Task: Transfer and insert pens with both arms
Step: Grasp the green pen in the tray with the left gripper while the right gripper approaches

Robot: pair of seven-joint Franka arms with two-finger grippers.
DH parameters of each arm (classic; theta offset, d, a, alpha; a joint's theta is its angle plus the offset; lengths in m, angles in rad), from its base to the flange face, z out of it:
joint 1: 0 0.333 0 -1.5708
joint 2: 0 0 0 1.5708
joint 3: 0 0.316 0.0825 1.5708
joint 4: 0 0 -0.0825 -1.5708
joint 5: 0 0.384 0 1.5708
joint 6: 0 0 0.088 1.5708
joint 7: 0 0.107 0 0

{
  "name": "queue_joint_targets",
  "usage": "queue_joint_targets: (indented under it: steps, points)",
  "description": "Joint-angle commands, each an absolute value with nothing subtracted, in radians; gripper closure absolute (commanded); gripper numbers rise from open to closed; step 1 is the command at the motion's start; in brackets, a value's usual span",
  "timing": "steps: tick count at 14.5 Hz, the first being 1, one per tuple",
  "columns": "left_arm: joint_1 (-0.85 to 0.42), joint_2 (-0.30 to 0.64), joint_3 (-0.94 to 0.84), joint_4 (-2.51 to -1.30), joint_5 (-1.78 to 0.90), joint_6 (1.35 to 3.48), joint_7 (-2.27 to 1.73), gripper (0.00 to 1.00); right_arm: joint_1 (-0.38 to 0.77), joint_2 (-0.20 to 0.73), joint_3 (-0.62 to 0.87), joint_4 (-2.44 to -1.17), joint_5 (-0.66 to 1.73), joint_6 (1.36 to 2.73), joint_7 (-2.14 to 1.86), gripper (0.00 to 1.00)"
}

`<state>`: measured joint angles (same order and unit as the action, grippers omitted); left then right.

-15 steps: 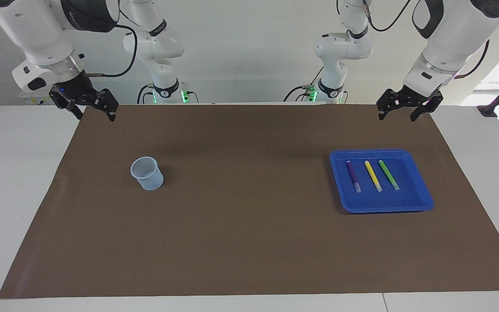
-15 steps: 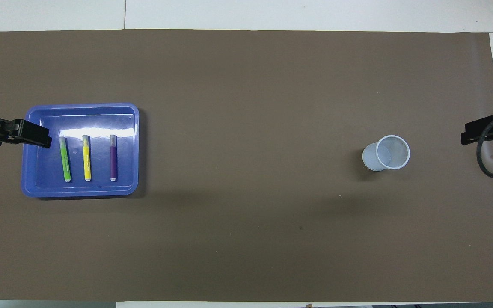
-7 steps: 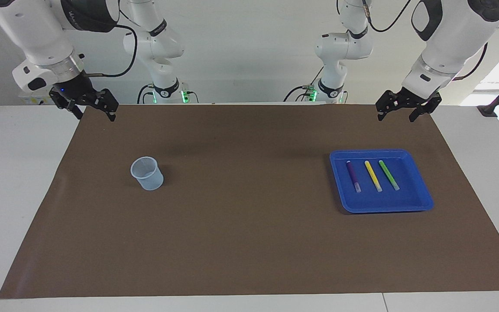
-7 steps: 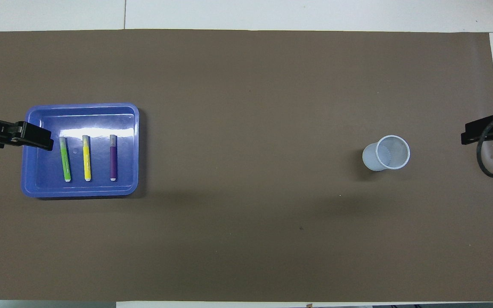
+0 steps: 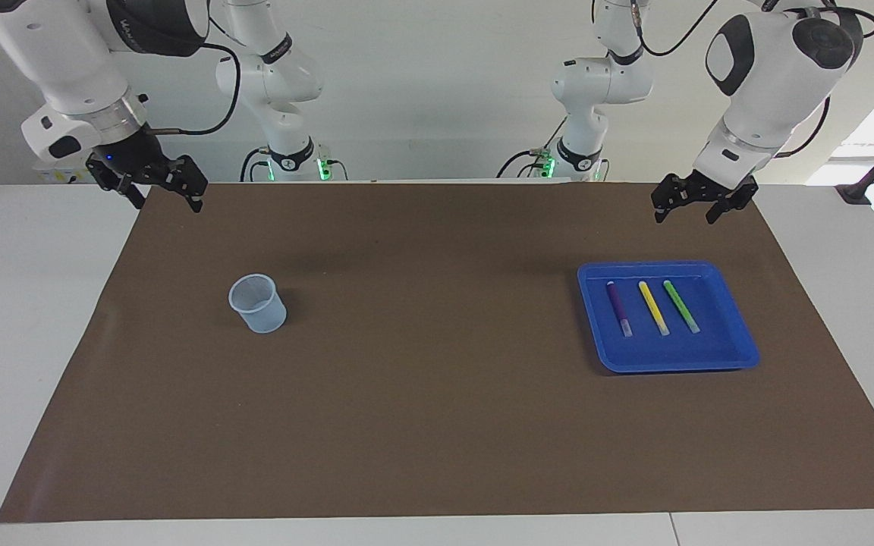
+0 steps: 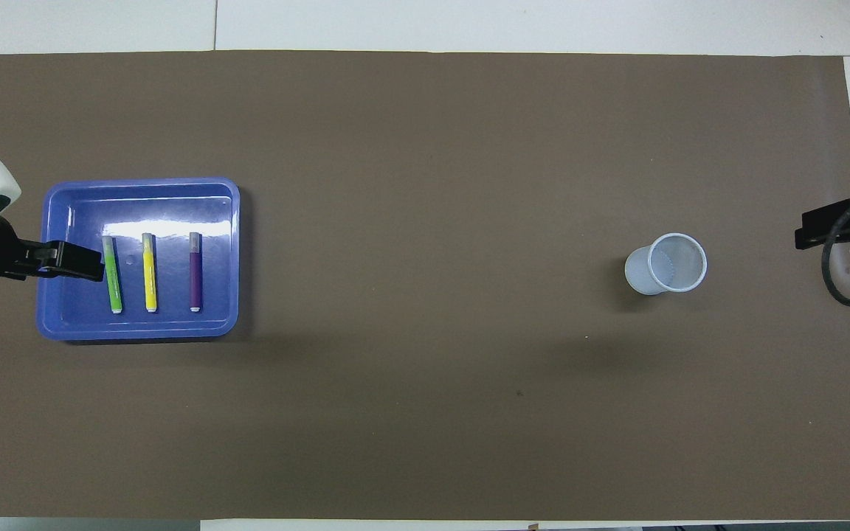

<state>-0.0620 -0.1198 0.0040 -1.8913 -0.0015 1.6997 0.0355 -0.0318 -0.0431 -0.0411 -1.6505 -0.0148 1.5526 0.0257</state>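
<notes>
Brown matting [image 5: 437, 425] covers most of the white worktop [image 5: 27, 341], and on it, toward my left arm's end, sits a blue tray [image 5: 740, 345] holding the three pens side by side, apart from one another. Each pen lies flat with its long axis running toward and away from me, coloured end nearer me and pale end pointing away. The purple pen [image 5: 619, 309] is the one closest to the middle of the worktop, the yellow pen [image 5: 653, 308] lies between, and the green pen [image 5: 680, 306] is nearest the tray's outer wall. My left jaws [image 5: 684, 203] hang open and empty in the air over the tray's outer side, touching nothing. Toward my right arm's end a pale translucent cup [image 5: 258, 303] stands upright on the mat, mouth up. My right jaws [image 5: 155, 191] wait open over the mat's edge at that end, holding nothing, well apart from the cup.
</notes>
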Motion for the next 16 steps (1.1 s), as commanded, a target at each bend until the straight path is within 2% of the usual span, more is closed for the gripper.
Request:
queue_joint_targets:
  steps: [1, 3, 7, 10, 13, 16]
  points:
    - [-0.034, -0.156, 0.002, -1.991, -0.012, 1.768, 0.041, 0.00, -0.038, -0.049, -0.041, -1.658, -0.002, 1.552, 0.005, 0.00]
    - [-0.020, -0.138, 0.002, -2.040, -0.014, 1.830, 0.051, 0.00, -0.038, -0.049, -0.041, -1.658, -0.002, 1.555, 0.008, 0.00]
    - [0.069, 0.000, -0.002, -2.049, -0.014, 1.934, 0.169, 0.00, -0.032, -0.049, -0.040, -1.660, -0.002, 1.552, 0.003, 0.00]
    - [0.080, 0.086, 0.002, -2.054, -0.015, 2.020, 0.167, 0.00, -0.002, -0.064, -0.037, -1.689, 0.002, 1.532, -0.008, 0.00]
    - [0.146, 0.132, -0.002, -2.072, -0.015, 2.086, 0.167, 0.00, 0.008, -0.069, -0.023, -1.709, 0.179, 1.539, -0.035, 0.00]
    - [0.141, 0.138, -0.002, -2.141, -0.015, 2.206, 0.158, 0.00, 0.021, -0.092, -0.020, -1.759, 0.311, 1.594, -0.002, 0.00]
